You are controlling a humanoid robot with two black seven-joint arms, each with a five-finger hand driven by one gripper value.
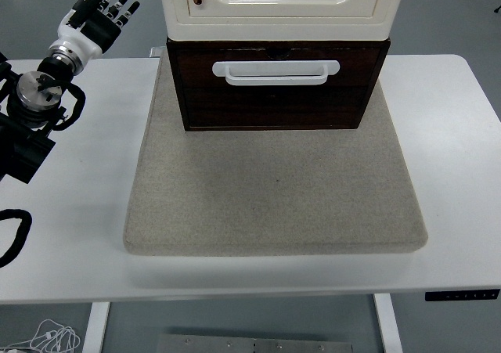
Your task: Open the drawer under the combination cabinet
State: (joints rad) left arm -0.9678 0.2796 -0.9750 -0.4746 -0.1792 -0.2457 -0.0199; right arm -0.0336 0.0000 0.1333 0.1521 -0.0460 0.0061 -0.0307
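Note:
A cream cabinet stands on a dark brown drawer unit at the back of a grey felt mat. The drawer front carries a white bar handle and sits shut, flush with the cabinet above it. My left hand hovers at the upper left, well to the left of the cabinet and off the mat. Its fingers are spread and hold nothing. The right arm is out of view.
The white table extends on both sides of the mat. My black left arm and a loop of its cable lie along the left edge. Grey floor shows beyond the table.

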